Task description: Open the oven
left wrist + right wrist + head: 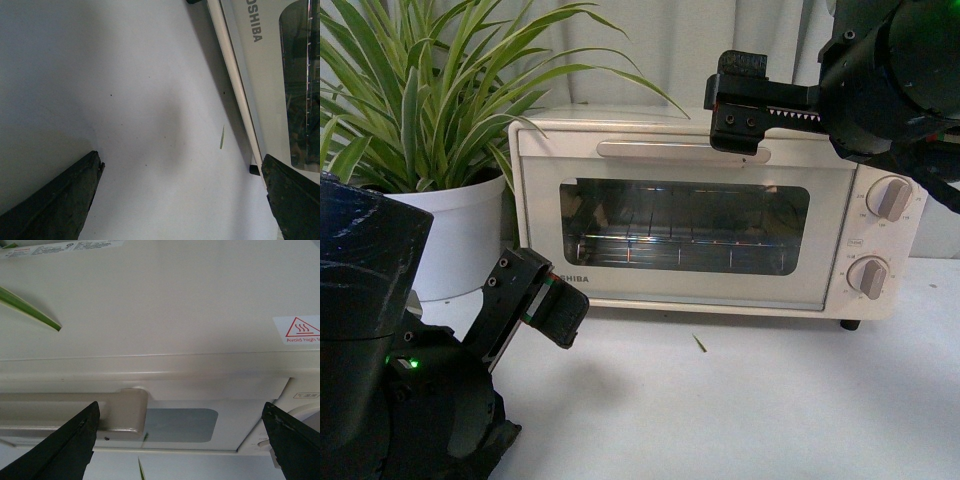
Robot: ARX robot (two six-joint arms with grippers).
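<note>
The cream-white oven [700, 215] stands on the table with its glass door shut and its bar handle [670, 149] along the door's top edge. My right gripper [745, 105] hovers open just above the handle's right end. From the right wrist view I look down on the oven [160, 305], with the handle [75, 412] end between the spread fingers [65, 450]. My left gripper [550, 300] is open, low in front of the oven's lower left corner, touching nothing. The left wrist view shows the oven [260, 55] door's bottom edge.
A potted plant [430, 120] in a white pot stands left of the oven, one leaf reaching over the oven top [30, 310]. Two knobs [892, 197] sit on the oven's right panel. A small green leaf scrap [700, 343] lies on the white table [720, 400].
</note>
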